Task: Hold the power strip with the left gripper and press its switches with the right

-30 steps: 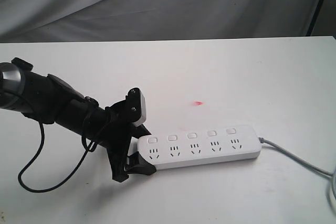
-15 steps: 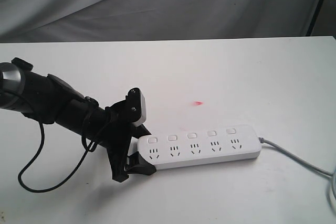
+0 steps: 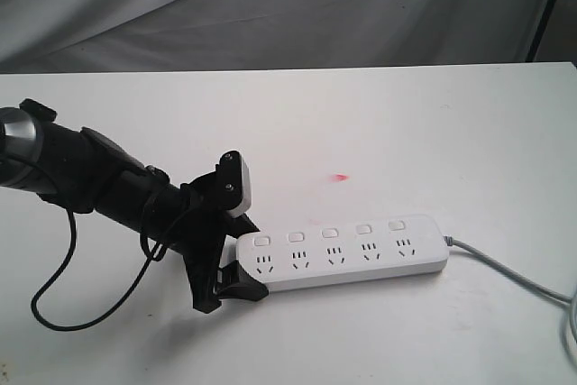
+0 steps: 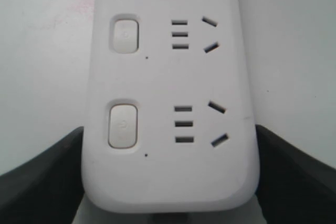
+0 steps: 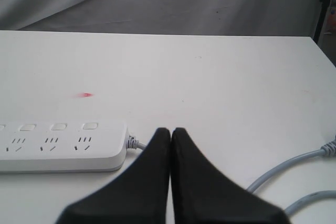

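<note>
The white power strip (image 3: 343,252) lies flat on the table, sockets up, its grey cord (image 3: 514,275) trailing off to the right. My left gripper (image 3: 236,254) is shut on the strip's left end, one black finger on each long side; the same end (image 4: 168,171) fills the left wrist view. Five small switches (image 3: 329,234) run along the strip's far edge, two of them (image 4: 123,125) close up in the left wrist view. My right gripper (image 5: 171,129) is shut and empty, out of the exterior view, hovering near the cord end of the strip (image 5: 63,148).
A small red mark (image 3: 340,176) sits on the white table (image 3: 379,123) behind the strip. A black cable (image 3: 63,295) loops under the left arm. Grey cord loops (image 5: 299,182) lie to the right. Grey cloth hangs behind the table.
</note>
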### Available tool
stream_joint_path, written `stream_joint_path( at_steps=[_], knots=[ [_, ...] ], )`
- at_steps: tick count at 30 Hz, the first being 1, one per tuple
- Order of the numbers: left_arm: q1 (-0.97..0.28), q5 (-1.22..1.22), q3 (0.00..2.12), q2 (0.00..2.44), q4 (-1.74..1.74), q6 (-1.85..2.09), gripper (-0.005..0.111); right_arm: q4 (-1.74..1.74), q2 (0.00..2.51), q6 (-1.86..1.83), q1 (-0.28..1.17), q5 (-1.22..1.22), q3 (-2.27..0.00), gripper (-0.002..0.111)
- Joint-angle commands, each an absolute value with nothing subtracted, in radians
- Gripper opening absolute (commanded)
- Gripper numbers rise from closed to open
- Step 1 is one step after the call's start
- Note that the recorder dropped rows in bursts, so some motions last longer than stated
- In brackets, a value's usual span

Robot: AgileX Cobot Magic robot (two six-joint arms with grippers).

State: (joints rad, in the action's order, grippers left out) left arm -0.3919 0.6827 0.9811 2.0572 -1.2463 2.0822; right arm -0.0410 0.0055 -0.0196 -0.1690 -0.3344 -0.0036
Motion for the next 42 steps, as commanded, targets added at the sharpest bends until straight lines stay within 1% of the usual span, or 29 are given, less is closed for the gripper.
stream_joint_path(
  at_steps=[1, 3, 6, 11, 14, 16, 28, 35, 37, 38, 39, 40, 41, 42],
  knots=[
    [-0.398, 0.678, 0.982, 2.051, -1.247, 2.065, 0.004, -0.039, 0.000, -0.018, -0.171, -0.333, 0.000, 0.000],
    [-0.398, 0.678, 0.982, 2.051, -1.247, 2.065, 0.010, -0.039, 0.000, -0.018, -0.171, -0.333, 0.000, 0.000],
    [-0.398, 0.680, 0.982, 2.051, -1.247, 2.065, 0.027, -0.039, 0.000, -0.018, -0.171, -0.333, 0.000, 0.000],
    [-0.398, 0.680, 0.982, 2.051, -1.271, 2.065, 0.066, -0.039, 0.000, -0.018, -0.171, -0.333, 0.000, 0.000],
    [-0.398, 0.687, 0.982, 2.051, -1.323, 2.065, 0.080, -0.039, 0.000, -0.018, -0.171, -0.333, 0.000, 0.000],
    [-0.398, 0.689, 0.982, 2.049, -1.346, 2.061, 0.084, -0.039, 0.000, -0.018, -0.171, -0.333, 0.000, 0.000],
    [-0.398, 0.712, 0.982, 2.039, -1.358, 2.039, 0.083, -0.039, 0.000, -0.018, -0.171, -0.333, 0.000, 0.000],
    [-0.398, 0.714, 0.982, 1.926, -1.378, 1.993, 0.083, -0.039, 0.000, -0.018, -0.171, -0.333, 0.000, 0.000],
    [-0.398, 0.714, 0.982, 1.883, -1.400, 1.991, 0.081, -0.039, 0.000, -0.018, -0.171, -0.333, 0.000, 0.000],
    [-0.398, 0.714, 0.982, 1.858, -1.415, 1.991, 0.077, -0.039, 0.000, -0.018, -0.171, -0.333, 0.000, 0.000],
    [-0.398, 0.714, 0.982, 1.809, -1.437, 1.991, 0.066, -0.039, 0.000, -0.018, -0.171, -0.333, 0.000, 0.000],
    [-0.398, 0.714, 0.982, 1.783, -1.442, 1.991, 0.059, -0.039, 0.000, -0.018, -0.171, -0.333, 0.000, 0.000],
    [-0.398, 0.714, 0.982, 1.734, -1.442, 1.989, 0.043, -0.039, 0.000, -0.018, -0.171, -0.333, 0.000, 0.000],
    [-0.398, 0.714, 0.982, 1.715, -1.442, 1.983, 0.036, -0.039, 0.000, -0.018, -0.171, -0.333, 0.000, 0.000]
  ],
)
